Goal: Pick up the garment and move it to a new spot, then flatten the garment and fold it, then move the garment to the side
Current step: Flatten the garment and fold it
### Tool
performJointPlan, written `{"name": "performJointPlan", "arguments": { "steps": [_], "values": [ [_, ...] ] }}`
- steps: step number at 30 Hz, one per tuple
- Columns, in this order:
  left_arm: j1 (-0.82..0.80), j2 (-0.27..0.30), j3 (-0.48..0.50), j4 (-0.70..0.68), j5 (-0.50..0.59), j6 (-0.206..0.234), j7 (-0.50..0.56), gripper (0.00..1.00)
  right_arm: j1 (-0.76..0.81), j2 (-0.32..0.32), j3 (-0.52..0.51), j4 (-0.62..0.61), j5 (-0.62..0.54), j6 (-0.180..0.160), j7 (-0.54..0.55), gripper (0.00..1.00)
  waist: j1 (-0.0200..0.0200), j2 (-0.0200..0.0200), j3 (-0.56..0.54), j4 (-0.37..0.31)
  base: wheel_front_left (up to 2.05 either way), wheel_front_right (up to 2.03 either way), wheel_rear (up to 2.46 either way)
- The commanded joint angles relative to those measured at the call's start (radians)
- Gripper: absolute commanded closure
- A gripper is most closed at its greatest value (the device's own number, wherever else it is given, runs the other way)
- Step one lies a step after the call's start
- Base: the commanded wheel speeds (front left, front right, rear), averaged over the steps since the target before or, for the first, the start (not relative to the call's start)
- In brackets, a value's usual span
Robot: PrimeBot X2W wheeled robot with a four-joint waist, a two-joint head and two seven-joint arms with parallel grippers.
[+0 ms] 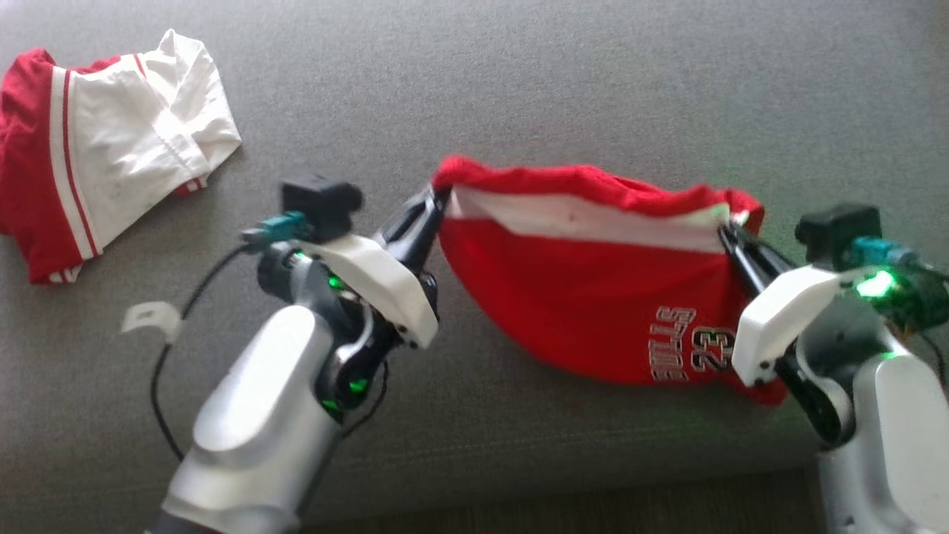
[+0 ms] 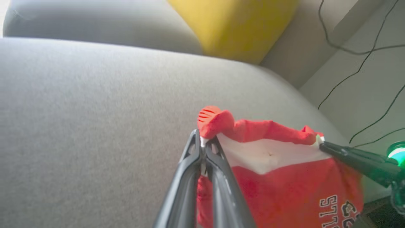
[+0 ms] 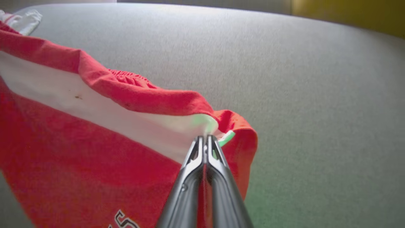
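Left tool (image 1: 437, 202), right tool (image 1: 726, 233), garment (image 1: 578, 297) between

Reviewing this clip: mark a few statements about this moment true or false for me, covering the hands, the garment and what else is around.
1. The left hand and the right hand are each shut on the top edge of the red garment. True.
2. The red garment lies neatly folded on the grey seat. False: it is unfolded, stretched by its top edge between the two hands.
3. A red and white garment lies crumpled on the seat, off to the robot's left. True.
4. The pillow at the back of the seat is blue. False: the cushion there is yellow.
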Motion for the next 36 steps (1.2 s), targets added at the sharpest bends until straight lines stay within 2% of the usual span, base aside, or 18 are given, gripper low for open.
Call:
{"name": "performJointPlan", "arguments": {
  "steps": [1, 5, 7, 8, 15, 19, 27, 33, 36],
  "values": [
    [-0.011, 0.027, 0.051, -0.064, -0.01, 0.007, -0.018, 1.0, -0.039, -0.013, 0.019, -0.043, 0.002, 0.0, -0.013, 1.0, 0.0, 0.0, -0.007, -0.003, 0.0, 0.0, 0.0],
    [0.063, 0.063, 0.087, -0.168, -0.024, 0.041, -0.035, 1.0, -0.037, -0.007, 0.014, -0.027, 0.016, 0.0, -0.039, 1.0, 0.0, 0.0, -0.012, -0.003, 0.0, 0.0, 0.0],
    [0.117, 0.084, 0.101, -0.214, -0.031, 0.062, -0.037, 1.0, -0.029, 0.0, 0.01, -0.01, 0.035, 0.0, -0.058, 0.45, 0.0, 0.0, -0.012, 0.001, 0.0, 0.0, 0.0],
    [0.144, 0.093, 0.107, -0.233, -0.033, 0.072, -0.038, 1.0, -0.024, 0.004, 0.009, -0.001, 0.047, 0.0, -0.068, 0.0, 0.0, 0.0, -0.011, 0.004, 0.0, 0.0, 0.0],
    [0.289, 0.133, 0.134, -0.301, -0.044, 0.122, -0.058, 1.0, 0.007, 0.019, -0.011, 0.029, 0.16, 0.0, -0.1, 0.0, 0.0, 0.0, -0.005, 0.015, 0.0, 0.0, 0.0],
    [0.316, 0.136, 0.134, -0.316, -0.045, 0.131, -0.066, 1.0, -0.006, 0.02, -0.031, 0.043, 0.245, 0.0, -0.076, 0.0, 0.0, 0.0, -0.007, 0.024, 0.0, 0.0, 0.0],
    [0.311, 0.128, 0.119, -0.312, -0.042, 0.132, -0.066, 1.0, -0.08, 0.021, -0.031, 0.122, 0.41, 0.0, 0.033, 0.0, 0.0, 0.0, -0.01, 0.046, 0.0, 0.0, 0.0],
    [0.296, 0.116, 0.102, -0.291, -0.039, 0.122, -0.074, 1.0, -0.151, 0.0, -0.037, 0.181, 0.454, 0.0, 0.113, 0.0, 0.0, 0.0, -0.008, 0.067, 0.0, 0.0, 0.0],
    [0.292, 0.109, 0.094, -0.282, -0.039, 0.119, -0.078, 1.0, -0.169, -0.014, -0.042, 0.213, 0.445, 0.0, 0.131, 0.11, 0.0, 0.0, -0.007, 0.077, 0.0, 0.0, 0.0]
  ]
}}
